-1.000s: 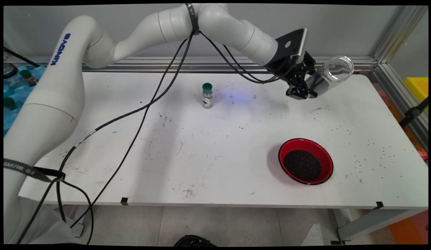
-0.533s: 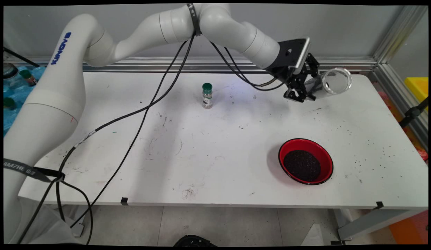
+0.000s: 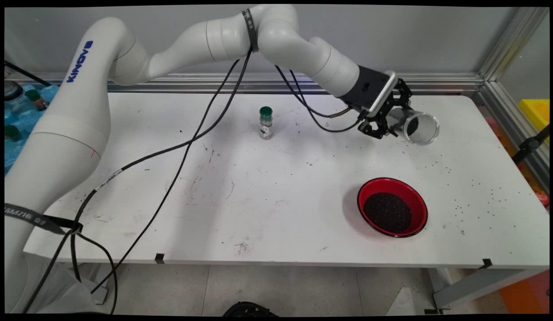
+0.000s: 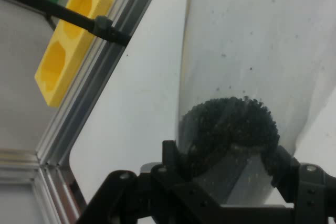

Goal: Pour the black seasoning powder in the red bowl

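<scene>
My gripper is shut on a clear plastic jar above the table's far right part. The jar lies tipped on its side, its open mouth facing the near right and slightly down. A small heap of black grains sits inside the jar, close to my fingers that clasp it from both sides. A red bowl holding black grains stands on the table nearer the front, below the jar and apart from it.
A small spice bottle with a green cap stands upright at the table's far middle. Black cables hang from the arm across the left half. An aluminium rail borders the far right side, with a yellow block beyond. Loose grains dot the table's right part.
The gripper has come down and slightly forward with the jar. The jar is still lying on its side, with its mouth turned more toward the front.
</scene>
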{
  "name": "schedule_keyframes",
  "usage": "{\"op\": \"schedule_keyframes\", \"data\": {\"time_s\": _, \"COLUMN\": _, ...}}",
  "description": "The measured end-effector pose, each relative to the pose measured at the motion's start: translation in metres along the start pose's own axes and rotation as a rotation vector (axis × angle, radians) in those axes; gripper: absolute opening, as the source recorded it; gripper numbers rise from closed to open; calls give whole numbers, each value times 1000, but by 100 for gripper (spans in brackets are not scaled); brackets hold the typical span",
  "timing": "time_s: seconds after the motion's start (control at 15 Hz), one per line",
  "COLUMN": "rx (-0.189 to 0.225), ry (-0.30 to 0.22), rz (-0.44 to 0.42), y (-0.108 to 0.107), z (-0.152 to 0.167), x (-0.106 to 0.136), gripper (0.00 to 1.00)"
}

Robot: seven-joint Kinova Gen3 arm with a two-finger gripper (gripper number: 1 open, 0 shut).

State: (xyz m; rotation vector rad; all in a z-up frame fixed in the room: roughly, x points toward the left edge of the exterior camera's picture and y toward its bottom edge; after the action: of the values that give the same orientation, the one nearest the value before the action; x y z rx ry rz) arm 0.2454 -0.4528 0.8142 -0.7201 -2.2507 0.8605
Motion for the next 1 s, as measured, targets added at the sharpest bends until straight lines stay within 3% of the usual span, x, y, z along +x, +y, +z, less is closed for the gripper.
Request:
{"op": "schedule_keyframes", "data": {"time_s": 0.33, "rx": 0, "ry": -19, "rz": 157, "y": 9, "z": 8, "x": 4, "gripper": 0}}
{"op": "schedule_keyframes", "data": {"time_s": 1.0, "rx": 1, "ry": -46, "rz": 374, "y": 22, "z": 20, "x": 11, "gripper": 0}}
